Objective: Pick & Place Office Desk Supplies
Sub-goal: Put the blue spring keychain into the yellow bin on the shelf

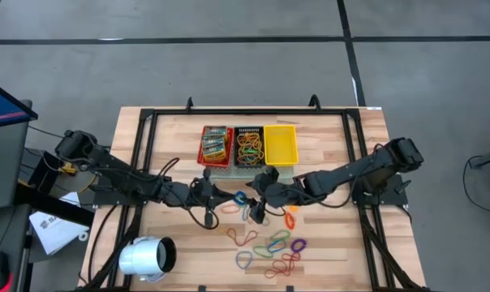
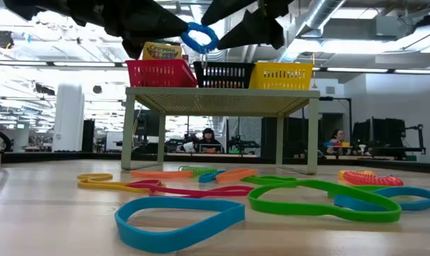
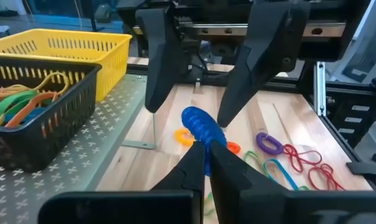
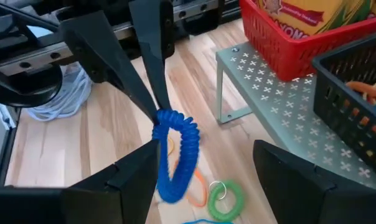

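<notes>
A blue coiled loop (image 1: 240, 198) is up in the air over the table's middle, in front of the basket shelf; the low view shows the loop (image 2: 199, 35) well above the table. My left gripper (image 3: 208, 149) is shut on it. My right gripper (image 4: 206, 168) faces it from the table's right, open, with the loop (image 4: 175, 149) between its fingers, close to one of them. Many coloured rubber bands (image 1: 277, 247) lie flat on the wood nearer the front edge. More bands fill the black basket (image 1: 249, 146), and printed packets sit in the red basket (image 1: 216, 144). My left gripper pinches the blue coiled loop by its left side between the tips of its two fingers (image 4: 144, 81). The fingers come from the table's left, slanting down. The loop is lifted clear and sticks out sideways from the fingertips. My right gripper: whether its finger (image 4: 135, 171) touches the loop, I cannot tell.
Red, black and yellow baskets (image 1: 281, 143) stand in a row on a low perforated shelf (image 2: 222, 92) at the table's far side. A white cylinder (image 1: 148, 258) lies near the front left corner. A black frame (image 1: 143, 138) edges the table. People sit far behind.
</notes>
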Robot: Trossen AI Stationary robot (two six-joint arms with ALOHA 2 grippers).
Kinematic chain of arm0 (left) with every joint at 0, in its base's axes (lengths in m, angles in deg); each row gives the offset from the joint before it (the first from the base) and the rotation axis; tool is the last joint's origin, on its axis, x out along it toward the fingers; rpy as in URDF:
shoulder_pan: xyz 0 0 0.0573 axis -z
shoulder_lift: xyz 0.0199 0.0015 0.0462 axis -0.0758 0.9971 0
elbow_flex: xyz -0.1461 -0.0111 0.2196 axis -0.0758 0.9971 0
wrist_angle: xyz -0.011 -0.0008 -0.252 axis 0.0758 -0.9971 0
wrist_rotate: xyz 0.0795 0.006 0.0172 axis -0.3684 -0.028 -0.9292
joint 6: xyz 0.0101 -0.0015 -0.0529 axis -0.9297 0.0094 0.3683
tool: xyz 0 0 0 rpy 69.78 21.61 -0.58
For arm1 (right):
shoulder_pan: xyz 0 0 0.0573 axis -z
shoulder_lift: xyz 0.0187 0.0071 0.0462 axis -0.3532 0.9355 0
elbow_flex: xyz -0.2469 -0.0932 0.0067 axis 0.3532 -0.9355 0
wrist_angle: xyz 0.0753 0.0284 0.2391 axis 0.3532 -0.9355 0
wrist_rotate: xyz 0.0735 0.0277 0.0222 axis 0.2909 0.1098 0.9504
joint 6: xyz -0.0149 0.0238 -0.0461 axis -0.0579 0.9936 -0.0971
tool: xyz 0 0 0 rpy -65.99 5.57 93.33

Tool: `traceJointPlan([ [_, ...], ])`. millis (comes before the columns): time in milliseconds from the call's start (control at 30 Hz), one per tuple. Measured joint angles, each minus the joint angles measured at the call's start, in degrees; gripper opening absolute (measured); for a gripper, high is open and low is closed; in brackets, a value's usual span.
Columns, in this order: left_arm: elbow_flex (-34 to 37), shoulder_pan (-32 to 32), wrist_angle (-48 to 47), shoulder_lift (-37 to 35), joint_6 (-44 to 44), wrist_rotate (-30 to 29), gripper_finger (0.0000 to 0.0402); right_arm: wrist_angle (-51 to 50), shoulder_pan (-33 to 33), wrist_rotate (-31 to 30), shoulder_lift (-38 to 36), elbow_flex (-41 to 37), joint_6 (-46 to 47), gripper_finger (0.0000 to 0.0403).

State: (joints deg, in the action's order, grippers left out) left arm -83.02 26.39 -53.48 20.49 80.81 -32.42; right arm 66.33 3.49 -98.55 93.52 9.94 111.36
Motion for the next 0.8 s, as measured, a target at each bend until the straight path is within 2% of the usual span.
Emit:
traceJointPlan([
  [133, 0.0, 0.0, 2.5, 1.3, -0.2, 0.0, 0.0004, 0.0, 1.2, 3.2, 0.0, 0.0, -0.3, 0.0239],
  [267, 0.0, 0.0, 2.9, 1.5, -0.3, 0.0, 0.0003, 0.0, 1.7, 5.2, 0.0, 0.0, -1.5, 0.0199],
  [600, 0.0, 0.0, 3.9, 1.4, -0.4, 0.1, 0.0004, -0.2, 1.6, 7.7, 0.0, 0.0, -3.3, 0.0018],
  [800, 0.0, 0.0, 3.9, 1.4, -0.3, 0.2, 0.0008, -0.2, 1.5, 7.5, -0.1, 0.0, -3.3, 0.0021],
])
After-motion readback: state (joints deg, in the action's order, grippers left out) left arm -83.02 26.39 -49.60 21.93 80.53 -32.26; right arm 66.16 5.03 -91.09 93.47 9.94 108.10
